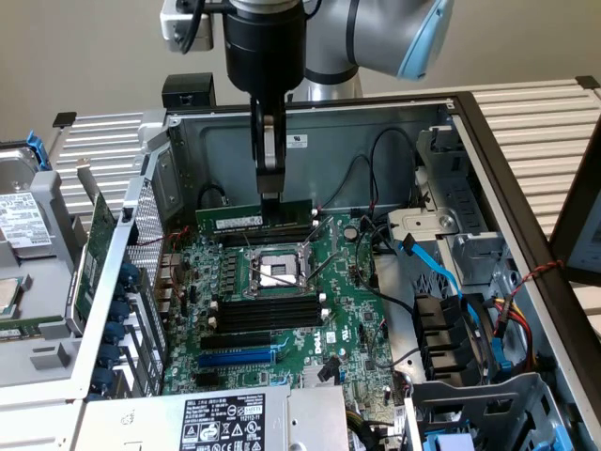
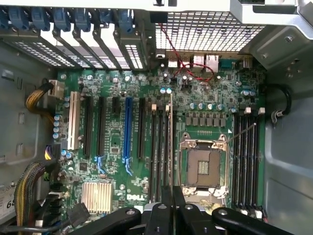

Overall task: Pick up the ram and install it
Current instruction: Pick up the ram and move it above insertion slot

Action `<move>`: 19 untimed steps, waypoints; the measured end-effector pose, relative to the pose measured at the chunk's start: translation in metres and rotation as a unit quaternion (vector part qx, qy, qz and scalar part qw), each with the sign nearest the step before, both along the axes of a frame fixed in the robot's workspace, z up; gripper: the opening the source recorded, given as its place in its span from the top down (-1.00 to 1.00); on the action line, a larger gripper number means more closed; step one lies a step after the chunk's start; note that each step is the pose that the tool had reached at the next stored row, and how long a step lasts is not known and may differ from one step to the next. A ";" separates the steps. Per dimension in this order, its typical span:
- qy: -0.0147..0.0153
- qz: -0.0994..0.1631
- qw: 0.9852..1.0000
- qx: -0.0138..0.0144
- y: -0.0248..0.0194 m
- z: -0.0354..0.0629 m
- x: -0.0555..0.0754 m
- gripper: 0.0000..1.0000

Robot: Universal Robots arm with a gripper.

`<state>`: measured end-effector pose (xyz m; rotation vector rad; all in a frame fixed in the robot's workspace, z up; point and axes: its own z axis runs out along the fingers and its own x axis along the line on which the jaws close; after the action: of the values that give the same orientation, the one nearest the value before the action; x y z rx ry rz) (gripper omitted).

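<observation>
From the exterior view, the gripper [image 1: 270, 191] is clamped on the ram [image 1: 246, 219], which lies lengthwise just above the memory slots [image 1: 268, 236] behind the CPU socket [image 1: 274, 272]. In the wrist view, the ram [image 2: 171, 142] shows edge-on, running straight out from the gripper [image 2: 172, 198] and parallel with the memory slots [image 2: 157, 147].

Leaving open room at centre frame above the motherboard [image 1: 343, 310], over the CPU socket [image 1: 272, 272] and the empty black slots [image 1: 258, 315]. Hemming that room in at the exterior view's left with the perforated bracket wall [image 1: 146, 240] and at the top with the grey case wall [image 1: 357, 132]. Crowding the right side with cables [image 1: 434, 270]. Blocking the upper-centre slot row with the gripper [image 1: 271, 194], clamped on the ram [image 1: 235, 220].
</observation>
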<state>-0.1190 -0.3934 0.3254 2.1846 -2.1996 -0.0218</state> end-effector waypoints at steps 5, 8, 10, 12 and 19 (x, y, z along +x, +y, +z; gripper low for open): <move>0.000 -0.005 1.000 0.000 -0.0036 -0.0027 0.001 0.75; 0.001 -0.008 1.000 0.001 -0.0041 -0.0047 0.001 0.75; 0.004 -0.008 1.000 0.001 -0.0041 -0.0060 0.002 0.75; 0.007 -0.008 1.000 0.002 -0.0042 -0.0068 0.004 0.75; 0.018 -0.008 1.000 0.008 -0.0058 -0.0077 0.007 0.75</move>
<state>-0.1124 -0.3992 0.3177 2.1572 -2.2061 -0.0792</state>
